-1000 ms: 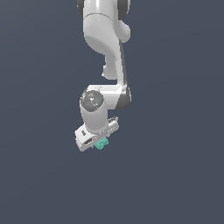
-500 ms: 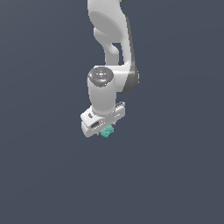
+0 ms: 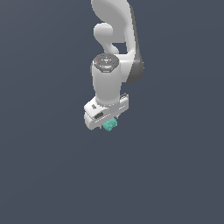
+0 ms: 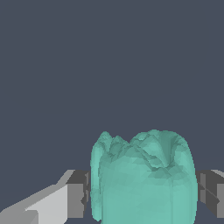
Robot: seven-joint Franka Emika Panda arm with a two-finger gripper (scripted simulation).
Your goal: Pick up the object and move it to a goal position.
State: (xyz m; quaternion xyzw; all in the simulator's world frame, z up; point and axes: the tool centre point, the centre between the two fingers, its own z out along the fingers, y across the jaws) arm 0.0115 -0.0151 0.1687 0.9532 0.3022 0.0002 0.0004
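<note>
The end effector (image 4: 142,192) is clamped on the teal object (image 4: 142,177), one dark finger (image 4: 78,194) pressed to each flank so it hangs secure for carrying. No counter edges or goal marker appear, only flat grey.

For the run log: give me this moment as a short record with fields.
object: small teal-green bumpy lump, also seen under the hand
gripper: white two-finger gripper, a grey pad against each side of the lump
grip: shut on the lump
arm: white, reaching down from the top of the exterior view
surroundings: plain dark blue-grey, no goal marker visible
</note>
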